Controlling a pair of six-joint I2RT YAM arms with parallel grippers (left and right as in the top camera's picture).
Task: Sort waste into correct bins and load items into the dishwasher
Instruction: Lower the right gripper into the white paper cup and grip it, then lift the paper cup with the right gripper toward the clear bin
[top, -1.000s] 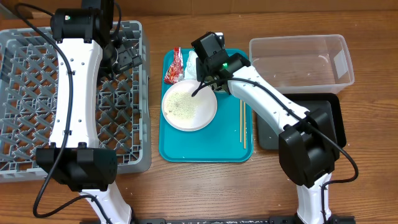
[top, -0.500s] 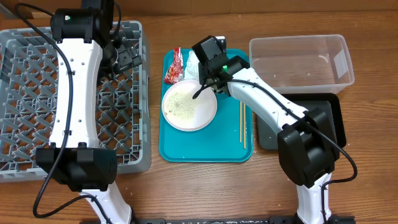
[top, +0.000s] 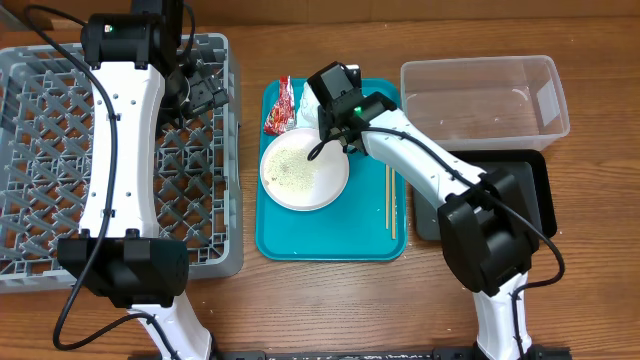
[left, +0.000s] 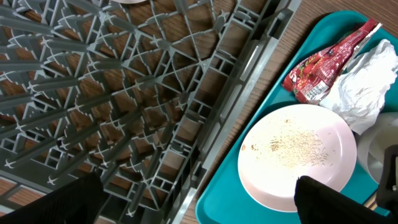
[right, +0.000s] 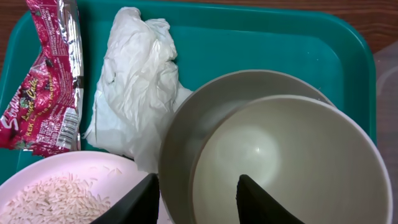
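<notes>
Going across: the dish rack (top: 40, 150) fills the 9 o'clock side of the worktop (top: 600, 300). Your left end effector (top: 208, 92) hangs over its 1 o'clock corner, jaws wide apart, nothing in them.

On the teal tray (top: 300, 235), the red wrapper (top: 279, 105) sits at 11 o'clock and the tissue (right: 137, 81) is just beside it at 12. The plate (top: 335, 185) with the rice grains (top: 295, 165) is in the middle. The two bowls (right: 273, 155) are nested at the tray's 1 o'clock.

Your right end effector (right: 199, 198) is down on that stack. One finger is outside the outer bowl (right: 186, 118), the other inside the inner bowl (right: 292, 168), with both walls between them. The jaws stand apart, and honestly I can't tell if they're biting yet.

I reckon the step is lifting the bowls for the rack. Pinch both walls firmly, then go straight up and stay level, or the inner one may slide. The tissue touches the outer bowl at its 9 o'clock, so watch it doesn't ride along. Clear the plate rim too, or you'll scatter rice.

The chopsticks (top: 389, 200) at the tray's 3 o'clock, the clear tub (top: 550, 110) at the worktop's 2 and the black tray (top: 535, 200) at 3 are all out of your way.
</notes>
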